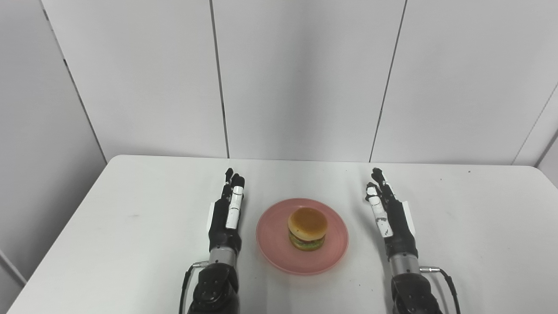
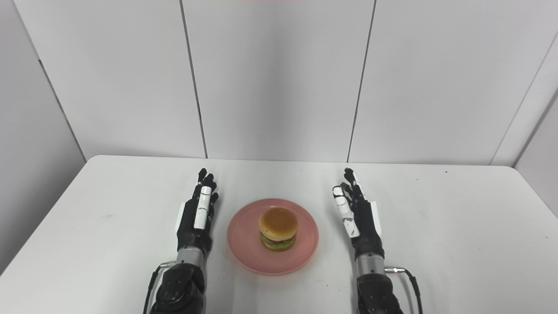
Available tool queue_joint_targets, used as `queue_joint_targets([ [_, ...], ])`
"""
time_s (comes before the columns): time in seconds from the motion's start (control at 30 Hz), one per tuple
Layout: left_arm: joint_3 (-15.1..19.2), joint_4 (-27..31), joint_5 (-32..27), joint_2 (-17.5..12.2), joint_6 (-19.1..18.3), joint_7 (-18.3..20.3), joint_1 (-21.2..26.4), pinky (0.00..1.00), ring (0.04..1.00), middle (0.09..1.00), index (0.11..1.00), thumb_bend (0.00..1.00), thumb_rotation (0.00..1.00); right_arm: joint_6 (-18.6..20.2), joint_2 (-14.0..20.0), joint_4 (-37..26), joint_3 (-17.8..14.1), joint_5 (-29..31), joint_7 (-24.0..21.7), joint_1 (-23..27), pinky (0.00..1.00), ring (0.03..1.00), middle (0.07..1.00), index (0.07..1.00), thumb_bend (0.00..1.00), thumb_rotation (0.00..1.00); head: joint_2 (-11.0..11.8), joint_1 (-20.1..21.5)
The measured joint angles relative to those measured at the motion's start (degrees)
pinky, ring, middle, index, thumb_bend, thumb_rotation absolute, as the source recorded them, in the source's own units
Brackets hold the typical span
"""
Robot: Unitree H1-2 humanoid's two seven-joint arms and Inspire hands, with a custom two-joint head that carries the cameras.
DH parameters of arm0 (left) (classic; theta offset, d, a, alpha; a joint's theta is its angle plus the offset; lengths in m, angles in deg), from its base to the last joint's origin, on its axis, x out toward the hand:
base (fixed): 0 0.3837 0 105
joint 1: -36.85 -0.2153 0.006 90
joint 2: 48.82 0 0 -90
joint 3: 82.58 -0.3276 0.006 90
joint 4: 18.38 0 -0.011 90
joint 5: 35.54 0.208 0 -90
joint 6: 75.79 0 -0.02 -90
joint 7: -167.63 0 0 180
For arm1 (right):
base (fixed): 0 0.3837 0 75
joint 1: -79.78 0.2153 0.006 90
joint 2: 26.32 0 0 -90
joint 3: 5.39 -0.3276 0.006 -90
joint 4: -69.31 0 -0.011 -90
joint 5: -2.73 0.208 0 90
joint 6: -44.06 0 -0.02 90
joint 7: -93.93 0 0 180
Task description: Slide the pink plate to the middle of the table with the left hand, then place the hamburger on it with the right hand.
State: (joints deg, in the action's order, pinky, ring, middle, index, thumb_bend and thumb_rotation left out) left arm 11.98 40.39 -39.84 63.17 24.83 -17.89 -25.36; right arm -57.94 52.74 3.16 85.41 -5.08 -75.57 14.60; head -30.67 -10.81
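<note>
Round pink plastic plate (image 1: 279, 250) lying flat near the middle of the white table (image 1: 109, 226), toward its near edge. Toy hamburger with tan bun and green lettuce layer (image 1: 307, 228) standing upright on the plate, about at its centre. Black-and-white left hand (image 1: 227, 213) just left of the plate, fingers straight and spread, holding nothing. Right hand (image 1: 389, 214) beside the plate's right rim, apart from it, fingers likewise extended, empty. Grey panelled wall (image 1: 301, 78) beyond the far edge.

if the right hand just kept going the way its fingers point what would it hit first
Probably nothing on the table: the right hand points toward the far edge and the wall, passing right of the pink plate.
</note>
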Motion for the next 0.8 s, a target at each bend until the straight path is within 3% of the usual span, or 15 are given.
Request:
queue_joint_targets([
  [0.07,0.0,0.4,0.0,-0.1,-0.1,0.0,-0.1,1.00,1.000,1.000,1.000,0.75,0.85,0.0,0.0,-0.1,-0.3,0.5,-0.2,0.0,0.84,0.890,0.943,0.937,0.61,1.00,-1.5,0.7],
  [0.13,-0.2,1.4,-0.1,-0.3,-0.6,0.2,-0.4,1.00,1.000,1.000,1.000,0.77,0.85,0.1,0.0,-0.1,-0.7,2.0,-1.2,0.1,0.85,0.882,0.932,0.937,0.64,1.00,-1.5,0.7],
  [0.17,-0.3,2.3,-0.2,-0.4,-1.1,0.5,-0.9,1.00,1.000,1.000,1.000,0.77,0.85,0.6,0.0,-0.4,-0.7,2.3,-1.4,0.0,0.85,0.879,0.927,0.936,0.65,1.00,-3.1,2.0],
  [0.23,-0.6,4.5,-0.3,-0.9,-2.3,1.5,-2.1,1.00,1.000,1.000,1.000,0.80,0.85,3.1,0.0,-1.4,-0.6,2.2,-1.9,-0.4,0.84,0.876,0.919,0.927,0.66,1.00,-4.1,3.1],
  [0.4,-0.8,9.4,-0.3,-2.9,-6.8,2.7,-4.2,1.00,1.000,1.000,1.000,0.81,0.86,9.1,-1.6,-5.9,-1.0,2.9,-2.4,-2.6,0.83,0.855,0.892,0.910,0.68,1.00,-4.7,4.8],
  [0.6,-1.8,12.8,-0.5,-5.5,-10.6,6.0,-5.8,1.00,0.999,1.000,0.994,0.83,0.84,10.1,-2.1,-8.5,-0.6,3.1,-2.9,-4.5,0.85,0.841,0.856,0.887,0.73,1.00,-4.7,5.9],
  [0.67,-1.8,13.5,-0.8,-5.5,-11.3,6.4,-6.0,1.00,0.998,0.993,0.993,0.83,0.83,11.7,-3.4,-9.2,-2.8,7.9,-4.0,-4.8,0.87,0.859,0.889,0.908,0.83,1.00,-4.7,6.1],
  [0.8,-1.7,14.2,-1.5,-5.6,-11.9,7.0,-6.4,1.00,0.993,0.985,0.985,0.84,0.83,16.0,-6.9,-11.5,-7.9,16.9,-5.1,-4.6,0.85,0.855,0.901,0.940,0.83,1.00,-4.3,6.6],
])
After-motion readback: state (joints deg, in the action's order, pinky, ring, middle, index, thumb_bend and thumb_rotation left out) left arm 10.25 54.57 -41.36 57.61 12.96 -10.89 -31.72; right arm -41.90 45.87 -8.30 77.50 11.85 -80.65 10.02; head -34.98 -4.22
